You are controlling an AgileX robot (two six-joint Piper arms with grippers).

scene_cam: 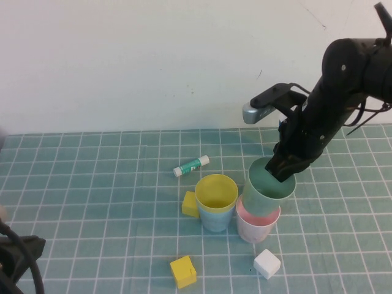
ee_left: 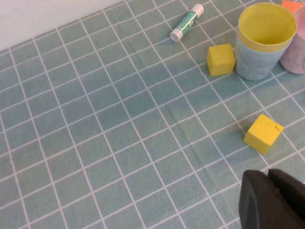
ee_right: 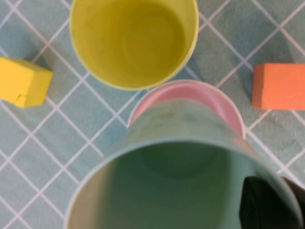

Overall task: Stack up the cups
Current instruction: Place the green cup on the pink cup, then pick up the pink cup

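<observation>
My right gripper is shut on the rim of the pale green cup, one finger inside and one outside. The green cup is tilted, with its base set into the pink cup. In the right wrist view the green cup fills the foreground over the pink cup. To their left the yellow cup sits nested in the light blue cup. My left gripper is shut and empty, high over the mat at the near left, away from the cups.
A glue stick lies behind the cups. One yellow block touches the blue cup's left side, another lies nearer me, and a white block sits in front of the pink cup. An orange block lies beside the pink cup.
</observation>
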